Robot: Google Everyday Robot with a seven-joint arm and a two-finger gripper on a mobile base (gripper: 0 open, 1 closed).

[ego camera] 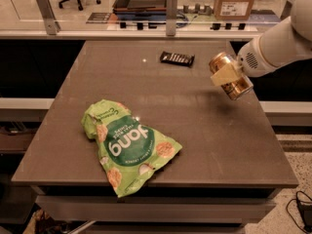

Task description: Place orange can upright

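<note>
The orange can is a small orange-gold metal can with silver ends. It hangs tilted in the air above the right side of the dark table, its shadow on the tabletop below it. My gripper comes in from the right on a white arm and is shut on the can, one tan finger lying across its side. The can's upper end points up and to the left.
A large green snack bag lies at the front left of the table. A flat dark candy-bar wrapper lies at the back centre. A cardboard box and a glass partition stand behind the table. The table's right edge is just under the can.
</note>
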